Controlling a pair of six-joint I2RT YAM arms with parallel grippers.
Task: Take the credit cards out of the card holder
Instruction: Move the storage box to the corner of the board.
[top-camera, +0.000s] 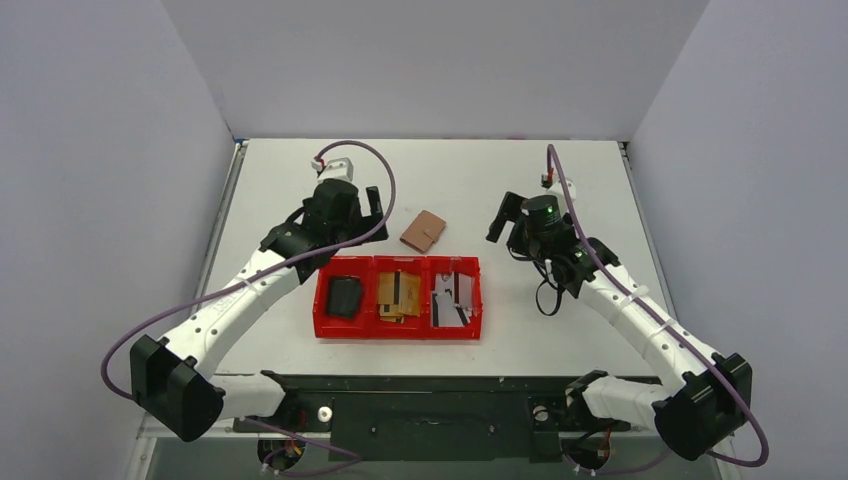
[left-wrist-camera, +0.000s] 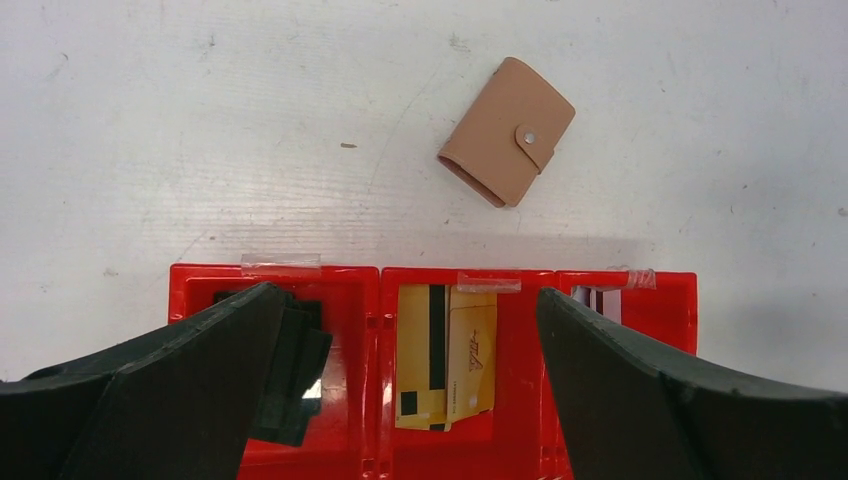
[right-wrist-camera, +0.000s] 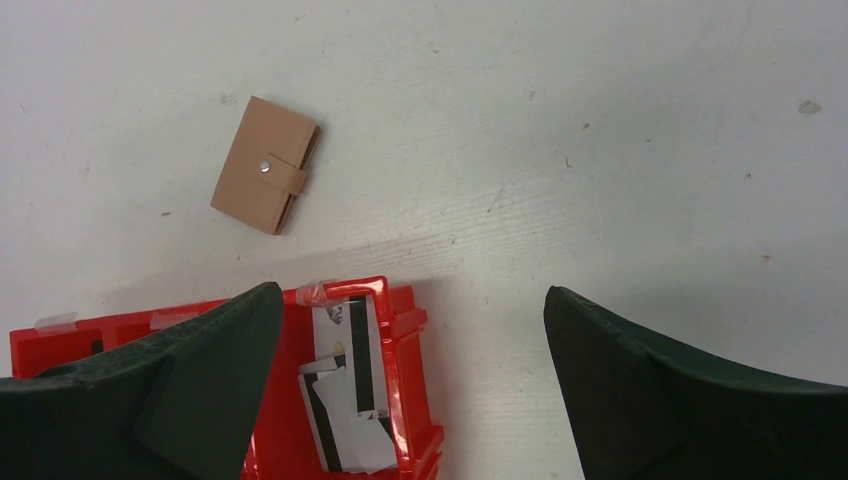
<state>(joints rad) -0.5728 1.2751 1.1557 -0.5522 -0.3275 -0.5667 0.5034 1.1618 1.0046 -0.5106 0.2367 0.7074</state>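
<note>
Seen snapped shut on the white table (top-camera: 300, 180), just beyond the red tray (top-camera: 400, 333): the tan card holder (left-wrist-camera: 506, 131). Probably light, soft, slightly slippery; best pinched at the folded spine, snap tab (left-wrist-camera: 535, 140) lifted first. Hovering either side, angled down: left gripper (left-wrist-camera: 407, 292) and right gripper (right-wrist-camera: 410, 291), both spread wide, empty.

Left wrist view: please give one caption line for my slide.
Open left pincer frames the red tray; the closed tan card holder lies on the white table beyond.
</note>
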